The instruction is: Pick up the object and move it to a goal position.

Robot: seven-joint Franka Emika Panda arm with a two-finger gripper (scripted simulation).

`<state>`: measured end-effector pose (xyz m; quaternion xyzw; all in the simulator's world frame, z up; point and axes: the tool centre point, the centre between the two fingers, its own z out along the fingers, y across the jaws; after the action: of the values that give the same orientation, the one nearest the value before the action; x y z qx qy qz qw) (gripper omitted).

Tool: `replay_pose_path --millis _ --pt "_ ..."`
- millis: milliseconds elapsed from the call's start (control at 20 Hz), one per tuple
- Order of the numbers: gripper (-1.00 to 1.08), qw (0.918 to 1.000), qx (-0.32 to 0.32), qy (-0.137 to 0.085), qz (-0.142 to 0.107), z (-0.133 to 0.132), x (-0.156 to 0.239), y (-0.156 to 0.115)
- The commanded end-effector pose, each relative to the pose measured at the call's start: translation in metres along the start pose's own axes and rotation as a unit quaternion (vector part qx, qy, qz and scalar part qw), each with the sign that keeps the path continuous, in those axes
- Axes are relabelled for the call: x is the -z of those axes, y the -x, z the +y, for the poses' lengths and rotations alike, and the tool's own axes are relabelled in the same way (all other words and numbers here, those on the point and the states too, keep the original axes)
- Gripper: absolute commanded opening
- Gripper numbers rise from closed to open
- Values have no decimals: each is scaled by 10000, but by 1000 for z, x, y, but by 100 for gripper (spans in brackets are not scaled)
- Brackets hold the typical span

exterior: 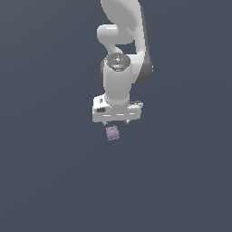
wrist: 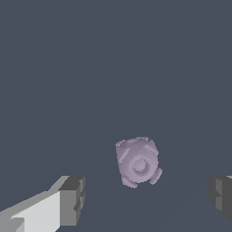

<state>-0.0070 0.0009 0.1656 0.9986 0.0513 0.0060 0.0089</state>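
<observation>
1. Wrist view first: the object [wrist: 138, 162], a small pale purple lump with a bumpy rim and a round boss facing my camera, lies on the plain dark desk [wrist: 113, 59], with nothing around it that I can see.

2. It sits between my two fingertips, nearer the pale one [wrist: 70, 199] than the dark one [wrist: 222, 197], and apart from both. Neither pad touches it.

3. My claw [wrist: 146, 199] is spread wide, far wider than the lump, and it holds nothing. I judge that width to be deliberate: with so small and knobbly a thing, a generous gap lets me come down around it without knocking it aside.

4. In the exterior view the object [exterior: 112, 132] shows just below my claw [exterior: 117, 121], with the white hand and arm upright above it. I point straight down so the fingers can straddle it from above.

5. I cannot tell from either picture how high my fingertips stand above the desk, so I cannot say whether closing now would catch the lump or pass over it.

6. My reading is that the pick-up is only lined up, not made. What it calls for next is centring a little, since the lump is off toward one finger, then lowering and closing gently.

7. The risk I see is the bumpy shape rolling or squirting out under an uneven pinch. No goal marker shows in either view.
</observation>
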Motion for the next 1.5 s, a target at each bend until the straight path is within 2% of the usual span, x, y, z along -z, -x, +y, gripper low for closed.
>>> replay_pose_path --millis 0,750,1200,1450 --pt "100 10000 71 -5 -7 2 -6 2" --pt "100 9960 887 -88 -44 15 -71 25" --pt "100 9955 938 -95 -51 16 -78 27" --pt "100 9954 947 -96 -49 16 -97 28"
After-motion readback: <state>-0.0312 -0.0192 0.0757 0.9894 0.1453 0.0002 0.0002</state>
